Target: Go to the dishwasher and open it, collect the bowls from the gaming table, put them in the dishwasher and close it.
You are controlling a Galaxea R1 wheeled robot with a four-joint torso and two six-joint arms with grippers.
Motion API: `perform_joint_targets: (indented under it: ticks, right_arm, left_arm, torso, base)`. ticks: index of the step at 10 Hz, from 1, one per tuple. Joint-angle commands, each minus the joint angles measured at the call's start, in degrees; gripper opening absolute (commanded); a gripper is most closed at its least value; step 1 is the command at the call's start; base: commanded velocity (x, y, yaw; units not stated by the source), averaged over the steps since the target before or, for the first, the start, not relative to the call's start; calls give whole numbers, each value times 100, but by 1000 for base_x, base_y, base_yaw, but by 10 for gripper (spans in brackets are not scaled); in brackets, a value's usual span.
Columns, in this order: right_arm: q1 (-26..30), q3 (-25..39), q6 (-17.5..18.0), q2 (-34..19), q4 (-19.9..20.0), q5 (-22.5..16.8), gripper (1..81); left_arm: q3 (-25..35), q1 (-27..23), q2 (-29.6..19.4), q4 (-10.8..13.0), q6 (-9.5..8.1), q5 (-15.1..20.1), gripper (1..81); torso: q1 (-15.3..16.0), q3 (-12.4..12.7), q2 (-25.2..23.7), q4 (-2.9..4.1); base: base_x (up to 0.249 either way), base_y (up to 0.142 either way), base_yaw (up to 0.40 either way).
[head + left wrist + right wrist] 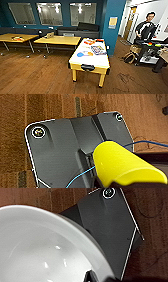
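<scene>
The gaming table (89,58) is seen in the middle of the room, its white tabletop covered with colourful things. A yellow bowl (122,165) is seen close by the left wrist, a white bowl (42,248) by the right; nothing is seen inside. Whether either end effector is clenched cannot be told. A person (147,30) is seen far right.

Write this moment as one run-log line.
left: yellow bowl at wrist | right: white bowl at wrist | ahead: gaming table | floor: wood

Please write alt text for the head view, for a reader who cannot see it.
A gaming table with a white top and yellow legs stands on a wooden floor, with colourful items on it. Behind it are yellow tables and a dark blue wall; a person stands at the right.
</scene>
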Motion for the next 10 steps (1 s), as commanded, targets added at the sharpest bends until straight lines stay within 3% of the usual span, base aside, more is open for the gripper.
perform_joint_targets:
  ticks: [1, 5, 10]
  right_arm:
    - [211, 28, -3, -66, -89, -137, 10]
    - [228, 36, -3, -48, -124, -137, 10]
    - [229, 18, -3, -39, -124, -137, 10]
  left_arm:
    - [-43, -237, -76, 65, 6, 156, 10]
    - [-61, -236, -67, 56, 6, 156, 10]
    - [-61, -202, -58, 21, 6, 156, 10]
  torso:
    - [5, 0, 0, 0]
    - [5, -2, 0, 0]
    - [5, 0, -2, 0]
  base:
    - [-116, 0, 0]
    - [-116, 0, 0]
    - [0, 0, 0]
